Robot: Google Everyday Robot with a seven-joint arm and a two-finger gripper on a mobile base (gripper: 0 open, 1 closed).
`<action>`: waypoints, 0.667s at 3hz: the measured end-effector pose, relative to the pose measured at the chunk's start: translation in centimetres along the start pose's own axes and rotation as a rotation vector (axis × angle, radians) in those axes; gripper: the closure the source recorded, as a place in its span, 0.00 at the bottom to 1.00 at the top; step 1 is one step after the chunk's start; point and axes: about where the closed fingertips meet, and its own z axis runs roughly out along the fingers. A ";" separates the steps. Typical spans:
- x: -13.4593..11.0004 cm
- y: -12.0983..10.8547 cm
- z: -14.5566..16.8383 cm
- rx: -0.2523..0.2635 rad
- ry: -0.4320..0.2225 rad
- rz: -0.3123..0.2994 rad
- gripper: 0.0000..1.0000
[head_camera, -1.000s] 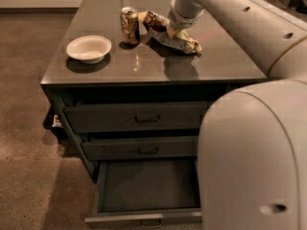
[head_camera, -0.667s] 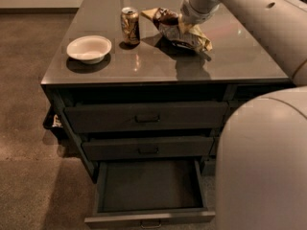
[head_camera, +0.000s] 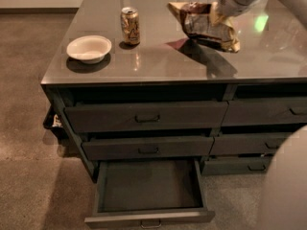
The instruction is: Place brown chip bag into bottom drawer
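Note:
The brown chip bag [head_camera: 199, 25] is dark brown foil with tan-yellow ends. It hangs tilted above the right part of the counter and casts a shadow on the top below it. My gripper [head_camera: 219, 14] is at the bag's upper right side, shut on it, with the white arm reaching in from the top right. The bottom drawer [head_camera: 148, 210] of the left column is pulled out, and its deep dark interior lies below and to the left of the bag.
A gold-brown soda can [head_camera: 130, 26] stands on the grey counter [head_camera: 158, 66]. A white bowl [head_camera: 89, 48] sits left of it. Two shut drawers [head_camera: 146, 116] are above the open one, and narrower shut drawers [head_camera: 266, 111] are on the right. My white body [head_camera: 288, 186] shows at the lower right edge.
The gripper has lifted the chip bag off the counter and carried it to the right, away from the can. The view now shows more of the right-hand drawers.

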 end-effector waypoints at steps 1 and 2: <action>1.1 -2.3 -3.9 -0.019 -0.052 0.019 1.00; 3.0 -3.2 -8.2 -0.059 -0.111 -0.026 1.00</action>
